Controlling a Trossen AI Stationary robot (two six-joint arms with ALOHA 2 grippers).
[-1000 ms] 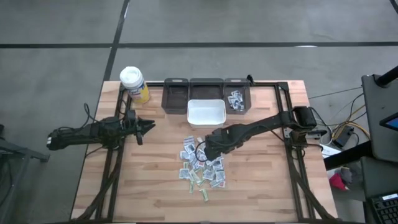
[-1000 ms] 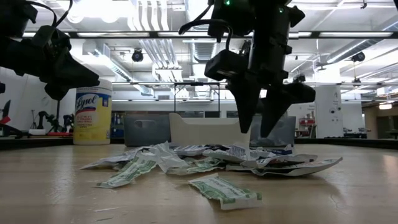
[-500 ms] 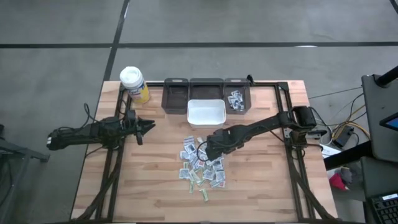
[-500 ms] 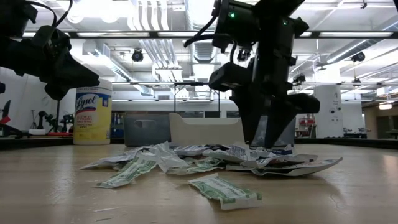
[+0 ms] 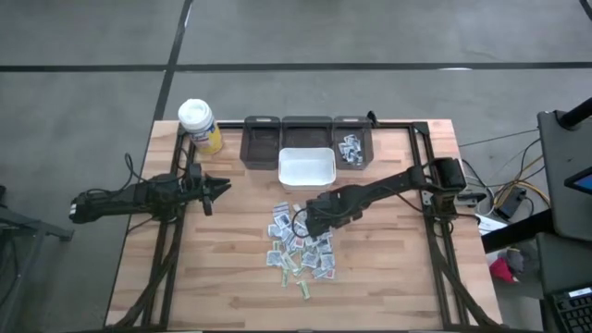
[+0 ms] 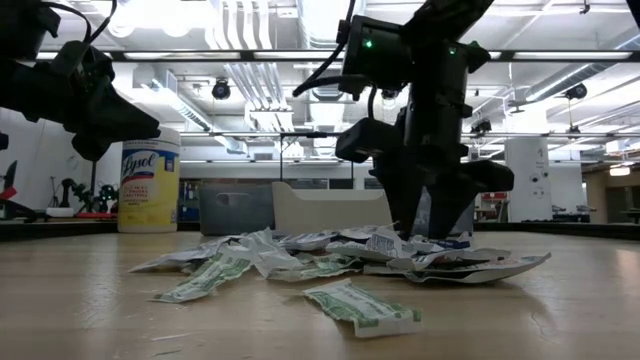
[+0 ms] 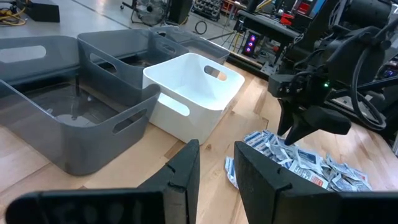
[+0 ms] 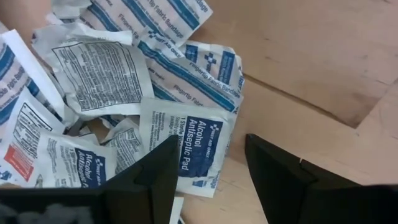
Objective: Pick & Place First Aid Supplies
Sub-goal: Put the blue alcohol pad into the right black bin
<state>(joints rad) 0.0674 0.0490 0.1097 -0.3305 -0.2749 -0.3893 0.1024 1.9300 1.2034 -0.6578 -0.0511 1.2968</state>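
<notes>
Now lower than 1 s ago: right gripper (image 6: pixel 428 222) dropped from above the heap down to the first aid supplies (image 5: pixel 301 245), fingertips at the pile's upper edge. Hardly moved sideways in high view. Fingers apart, about as wide as before, straddling a blue-print alcohol packet (image 8: pixel 194 144) w/o clamping it. Right arm stretched diagonally across the surface (image 5: pixel 388 268) from its base at the right edge, wrist bent down steeply.

Left gripper (image 5: pixel 220 188) unchanged, hovering well apart from the pile near the left side, arm nearly horizontal, fingers (image 7: pixel 186 171) partly apart, nothing between.

Packets lying in loose heap on the wood, just below white bin (image 5: pixel 306 167); some more in right grey bin (image 5: pixel 352 148).
</notes>
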